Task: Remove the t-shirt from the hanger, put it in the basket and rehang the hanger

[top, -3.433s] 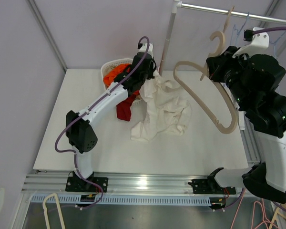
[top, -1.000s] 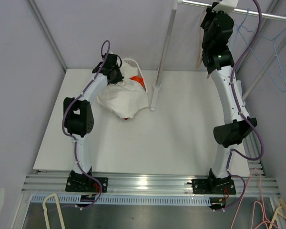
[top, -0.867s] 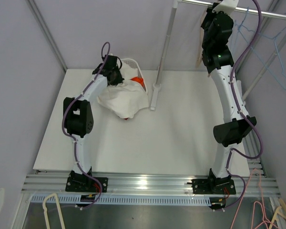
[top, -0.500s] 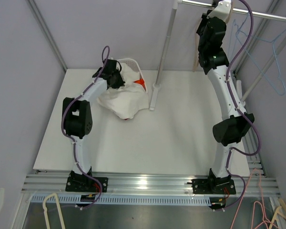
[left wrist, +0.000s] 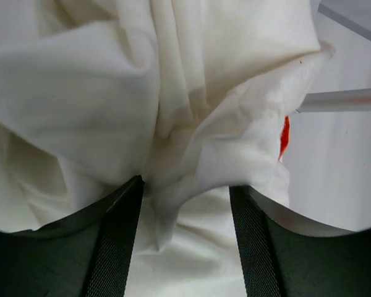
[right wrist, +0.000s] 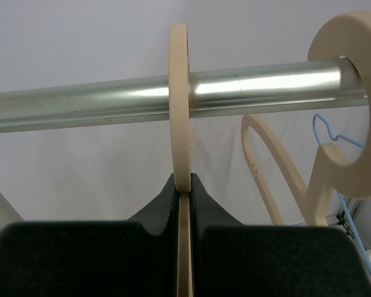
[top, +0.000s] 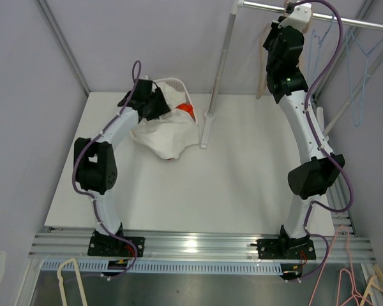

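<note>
The white t-shirt (top: pixel 168 131) lies crumpled over the basket (top: pixel 176 83) at the back left, off the hanger. My left gripper (top: pixel 154 103) is right above it and open; in the left wrist view the t-shirt (left wrist: pixel 173 93) fills the frame, and a loose fold hangs between the spread fingers (left wrist: pixel 114 247) of the left gripper (left wrist: pixel 185 235) without being pinched. My right gripper (top: pixel 287 16) is up at the rail (top: pixel 345 21). In the right wrist view the right gripper (right wrist: pixel 184 185) is shut on the beige hanger (right wrist: pixel 179 93), whose hook sits over the rail (right wrist: pixel 99 104).
Orange cloth (top: pixel 187 109) shows in the basket beside the t-shirt. The rack's upright pole (top: pixel 221 57) stands on its foot (top: pixel 206 127) right of the basket. A second beige hanger (right wrist: pixel 349 99) and blue wire hangers (top: pixel 364 70) hang on the rail.
My left gripper's jaws have opened and let go of the t-shirt on the basket. My right gripper with the hanger has moved back to the rail.
</note>
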